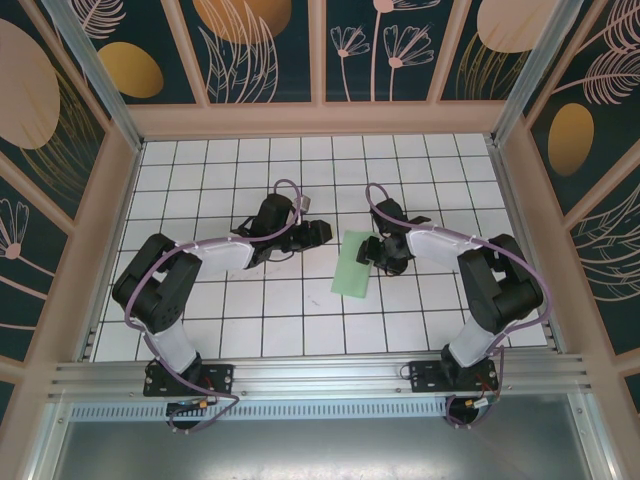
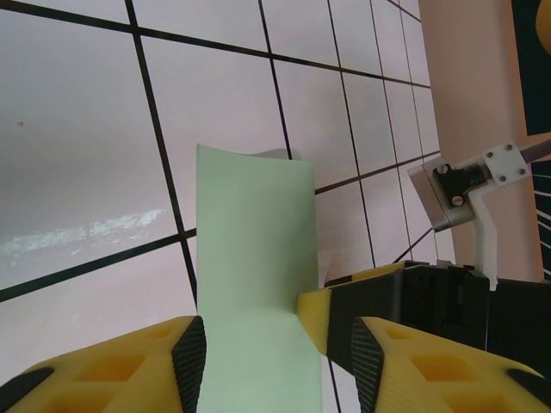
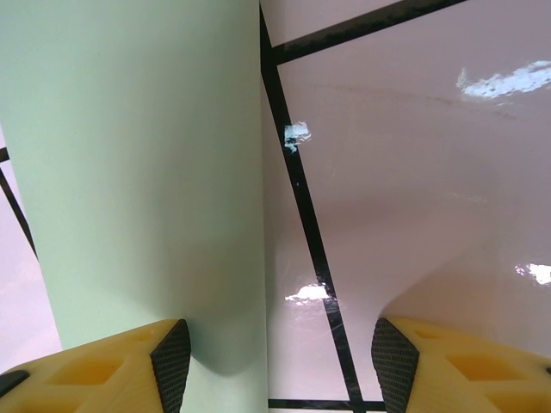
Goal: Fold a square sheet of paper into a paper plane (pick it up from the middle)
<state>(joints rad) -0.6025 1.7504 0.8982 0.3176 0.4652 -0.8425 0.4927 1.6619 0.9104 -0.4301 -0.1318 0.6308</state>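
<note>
Left gripper [image 2: 277, 353] and right gripper [image 3: 275, 361] jaws apart, clamping nothing; early fold of square sheet of paper [image 1: 352, 272], seemingly. Next: pinch 1 edge.

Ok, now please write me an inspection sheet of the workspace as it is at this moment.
Surface: white tiled table, black grid lines, glossy, no damage seen.
Job's things: green paper, a narrow shape between the two arms, partly curled up off the tiles.
Clutter: nothing seen.
Grippers: left pincer open, raised beside the paper; right pincer open, one finger at the paper's curled side.
Cables: a purple cable loops over each arm, none on the paper.
Surroundings: teal floral wall panels in a pale frame; metal rail at the near edge.
</note>
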